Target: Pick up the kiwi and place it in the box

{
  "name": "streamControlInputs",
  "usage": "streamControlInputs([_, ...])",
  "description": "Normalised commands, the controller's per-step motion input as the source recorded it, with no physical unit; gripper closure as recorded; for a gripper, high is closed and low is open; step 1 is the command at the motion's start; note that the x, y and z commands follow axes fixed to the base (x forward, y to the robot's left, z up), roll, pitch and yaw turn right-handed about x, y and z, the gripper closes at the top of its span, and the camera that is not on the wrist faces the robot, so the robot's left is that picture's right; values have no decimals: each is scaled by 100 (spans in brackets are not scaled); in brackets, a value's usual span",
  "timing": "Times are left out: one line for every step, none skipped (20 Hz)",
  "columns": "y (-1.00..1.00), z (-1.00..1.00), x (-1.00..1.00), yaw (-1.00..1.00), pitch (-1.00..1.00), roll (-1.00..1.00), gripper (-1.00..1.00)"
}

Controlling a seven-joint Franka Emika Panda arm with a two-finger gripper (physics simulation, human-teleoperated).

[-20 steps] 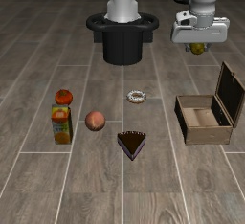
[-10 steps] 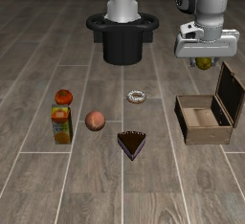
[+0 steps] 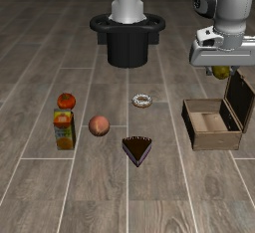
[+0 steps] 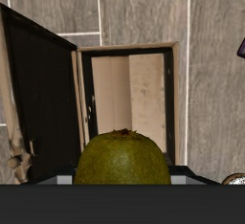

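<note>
Wrist view: box (image 4: 170, 94) partly behind kiwi (image 4: 122, 159)

- The gripper (image 3: 220, 69) hangs in the air at the exterior view's right, with the kiwi (image 3: 219, 74) clamped under it.
- The box (image 3: 210, 142) sits open on the wood floor near it, its lid raised at the right.
- A ring (image 3: 142, 100), a peach (image 3: 99, 125) and a cake slice (image 3: 136, 149) lie left of the box.
- A carton (image 3: 64, 131) stands farthest left, in front of a tomato (image 3: 67, 102).
</note>
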Motion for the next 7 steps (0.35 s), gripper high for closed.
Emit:
streamControlInputs([0, 0, 0, 0, 0, 0, -100])
streamControlInputs([0, 0, 0, 0, 0, 0, -100])
streamControlInputs([0, 0, 0, 0, 0, 0, -100])
streamControlInputs([0, 0, 0, 0, 0, 0, -100])
streamControlInputs([0, 0, 0, 0, 0, 0, -100])
streamControlInputs([0, 0, 0, 0, 0, 0, -100])
streamControlInputs([0, 0, 0, 0, 0, 0, -100])
